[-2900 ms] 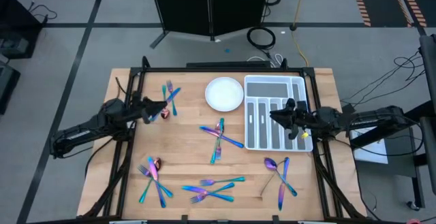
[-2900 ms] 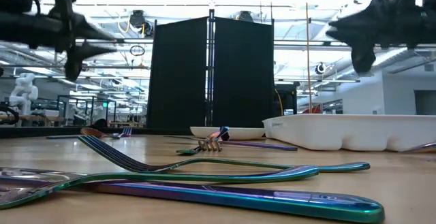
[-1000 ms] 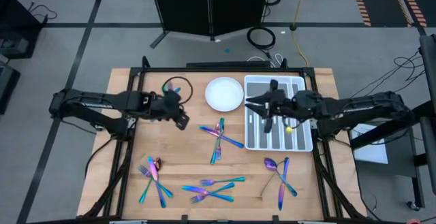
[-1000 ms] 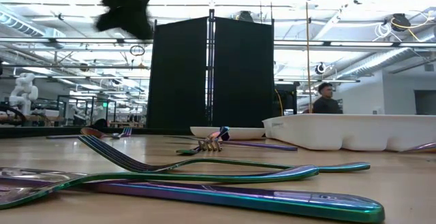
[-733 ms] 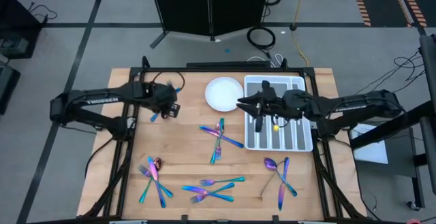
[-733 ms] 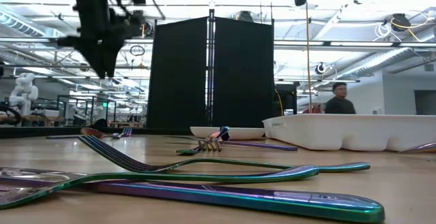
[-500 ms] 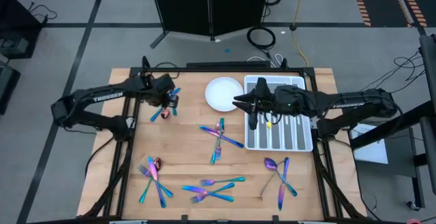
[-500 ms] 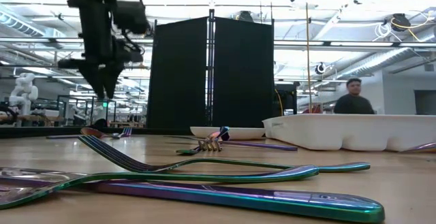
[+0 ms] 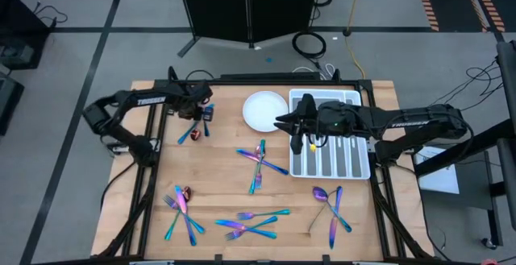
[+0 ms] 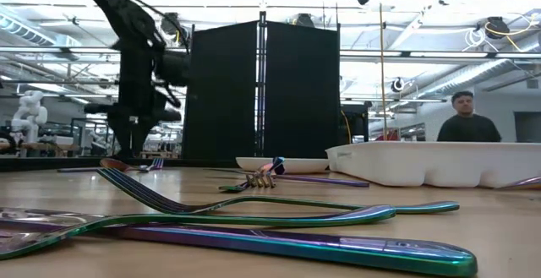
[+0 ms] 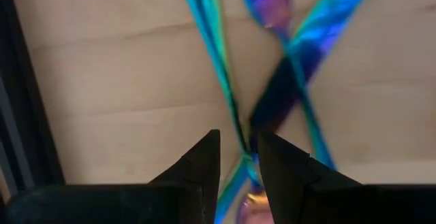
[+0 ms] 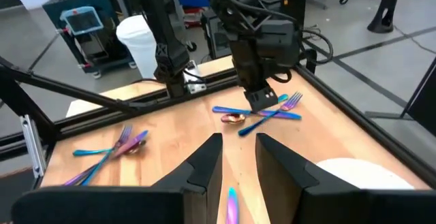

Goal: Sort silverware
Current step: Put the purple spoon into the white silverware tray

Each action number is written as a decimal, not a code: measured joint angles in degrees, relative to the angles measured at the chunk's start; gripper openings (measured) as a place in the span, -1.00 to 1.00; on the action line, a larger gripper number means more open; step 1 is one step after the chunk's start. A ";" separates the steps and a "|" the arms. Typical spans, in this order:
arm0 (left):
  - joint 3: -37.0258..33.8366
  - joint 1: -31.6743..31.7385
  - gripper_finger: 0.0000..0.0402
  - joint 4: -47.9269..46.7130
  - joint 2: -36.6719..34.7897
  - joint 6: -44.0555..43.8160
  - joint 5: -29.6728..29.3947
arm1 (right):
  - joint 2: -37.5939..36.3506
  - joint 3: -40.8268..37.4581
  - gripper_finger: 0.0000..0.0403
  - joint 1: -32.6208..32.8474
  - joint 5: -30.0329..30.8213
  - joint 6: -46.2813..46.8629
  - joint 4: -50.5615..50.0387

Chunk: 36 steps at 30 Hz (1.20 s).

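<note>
From above, the left arm reaches in from the frame's left edge. The left gripper [image 9: 201, 112] points down at the upper-left cluster of silverware [image 9: 193, 126] on the wooden table [image 9: 222, 184]. The right arm stretches level from the right edge, across the white tray [image 9: 326, 97]. The right gripper [image 9: 285, 123] sits at the tray's left rim, just beside the white plate [image 9: 265, 110].

Only the left wrist view shows the contact. The fingers [image 11: 201, 163] stand a narrow gap apart over crossed pieces, and a teal handle [image 11: 211, 54] runs into that gap. Whether they are pinching it cannot be told.

The right wrist view looks across the table at the other arm's gripper over that same cluster [image 12: 257, 114]. Its own fingers [image 12: 204, 163] are slightly parted, with a sliver of iridescent metal [image 12: 231, 205] low between them. That piece is not gripped but lies on the table far below.

The low view alone shows a person [image 10: 467, 122] beyond the tray. It also shows the left arm coming down steeply to the tabletop at the frame's left.

Count from above:
- One plate and one tray.
- Five clusters of silverware.
- About three pieces at upper left.
- About four at centre [image 9: 260, 162].
- About four at lower left [image 9: 181, 213].
- Three or four at bottom centre [image 9: 250, 223].
- Three at lower right [image 9: 330, 206].
</note>
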 joint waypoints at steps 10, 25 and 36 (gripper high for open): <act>0.00 1.37 -0.50 2.32 3.89 0.09 0.75 | 0.00 0.00 -0.59 0.28 -0.03 0.80 -3.91; -1.97 3.54 -0.51 5.34 5.32 0.00 2.83 | 0.00 0.00 -0.59 0.28 -0.01 1.03 -4.63; -2.03 3.41 -0.95 6.61 5.40 0.04 4.23 | 0.00 -0.02 -0.59 0.28 0.00 1.03 -5.14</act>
